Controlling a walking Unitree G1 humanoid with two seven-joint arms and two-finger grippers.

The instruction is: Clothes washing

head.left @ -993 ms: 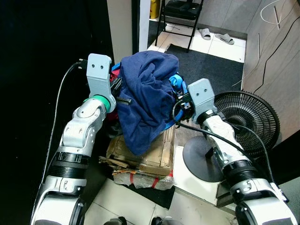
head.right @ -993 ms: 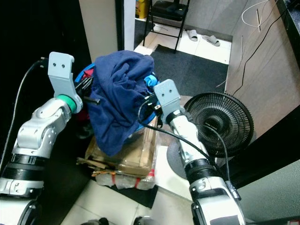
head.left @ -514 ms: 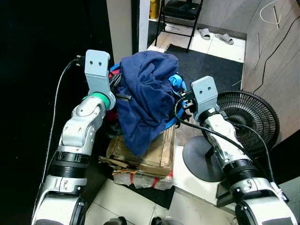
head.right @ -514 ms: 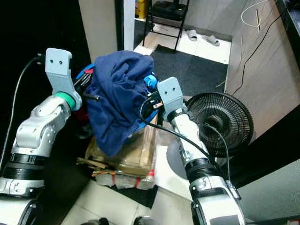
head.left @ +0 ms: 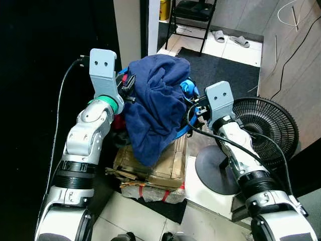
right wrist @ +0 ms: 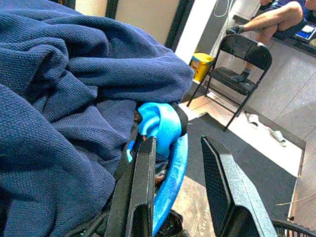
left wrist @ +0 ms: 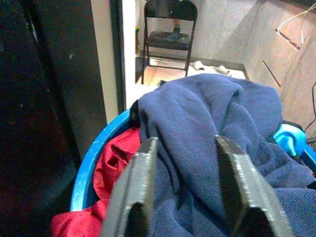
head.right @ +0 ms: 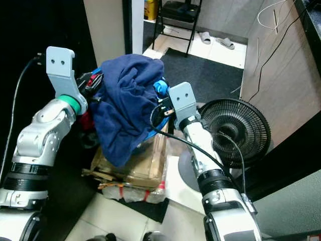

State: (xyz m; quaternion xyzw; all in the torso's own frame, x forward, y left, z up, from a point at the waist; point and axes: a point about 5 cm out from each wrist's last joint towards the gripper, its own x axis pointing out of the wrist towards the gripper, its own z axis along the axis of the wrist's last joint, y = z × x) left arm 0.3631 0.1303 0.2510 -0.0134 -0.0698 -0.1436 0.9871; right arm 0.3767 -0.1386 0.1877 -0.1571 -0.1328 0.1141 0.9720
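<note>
Left gripper (left wrist: 183,197) spread over navy garment (head.left: 158,108), right gripper (right wrist: 177,187) spread beside blue basket (right wrist: 170,163) rim, red cloth (left wrist: 116,163) beside left finger, folding chair (right wrist: 237,61) beyond

Open right tool (right wrist: 177,187) — beside blue basket handle (right wrist: 160,121)

Head views sharp, no motion blur I can see. Left third near-black, deep shade beside doorway; floor tiles (head.left: 235,52) beyond lit bright and even. Soft shadow under cardboard box (head.left: 150,168). Left wrist view slightly soft, fingers (left wrist: 133,197) out of focus close up. Right wrist view crisp on navy garment (right wrist: 59,89), chair (right wrist: 242,64) behind mildly hazy.
</note>
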